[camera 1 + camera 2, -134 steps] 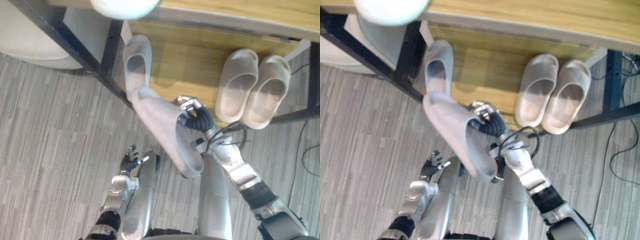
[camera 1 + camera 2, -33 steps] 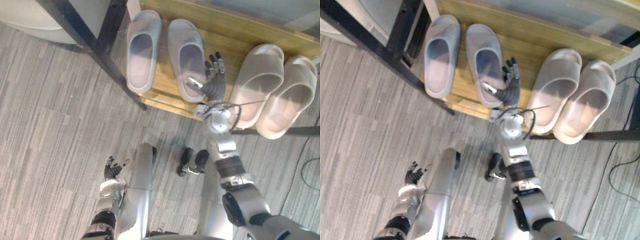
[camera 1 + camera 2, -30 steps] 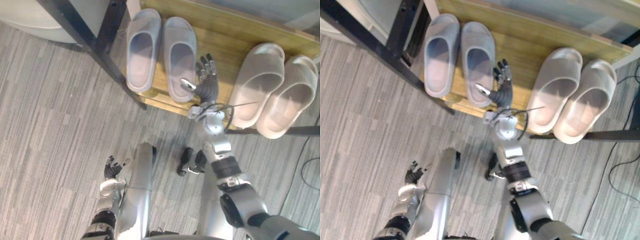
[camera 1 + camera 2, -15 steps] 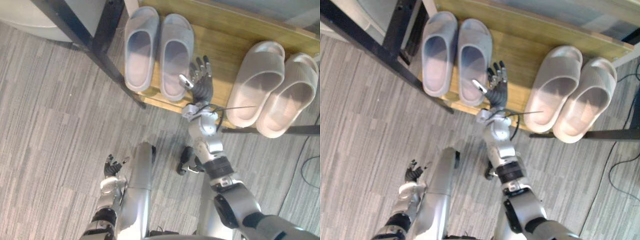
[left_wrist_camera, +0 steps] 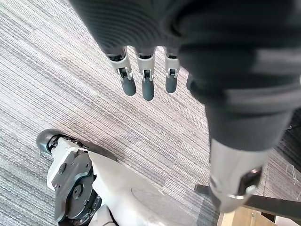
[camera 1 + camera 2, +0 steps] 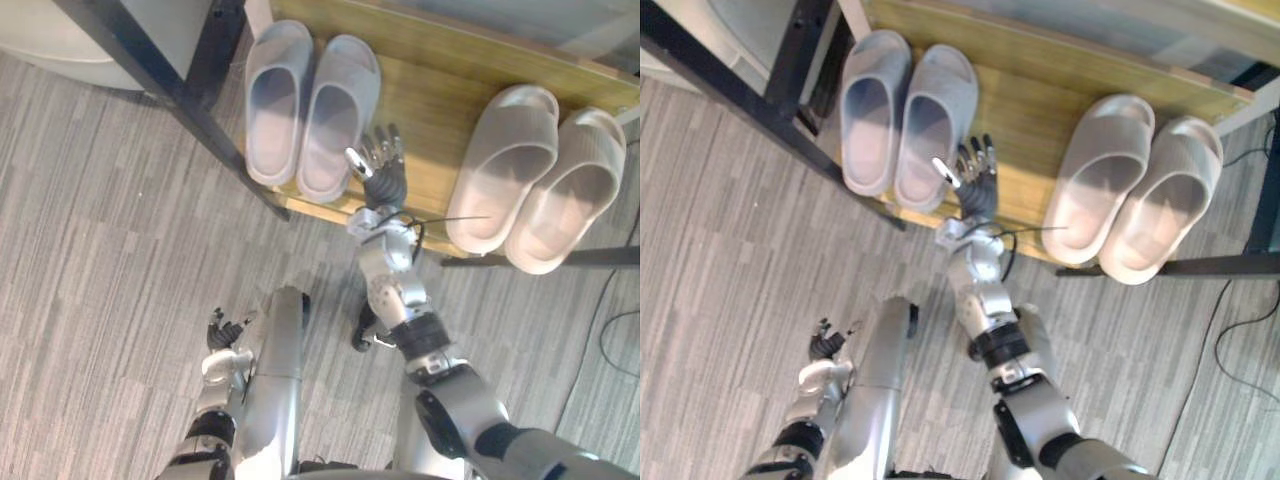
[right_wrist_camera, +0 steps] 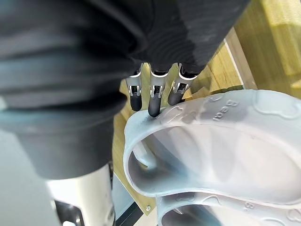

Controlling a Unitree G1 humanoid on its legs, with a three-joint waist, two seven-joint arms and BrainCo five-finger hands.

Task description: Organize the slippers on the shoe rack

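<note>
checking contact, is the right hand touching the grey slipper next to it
Touching: right wrist view shows fingertips of the right hand against the grey slipper rim.

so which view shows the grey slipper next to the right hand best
The right wrist view: the grey slipper sits close up, with the right hand and its straight fingertips at the rim. Both eye views show it whole on the shoe rack, beside the other grey slipper, from farther off.
</note>
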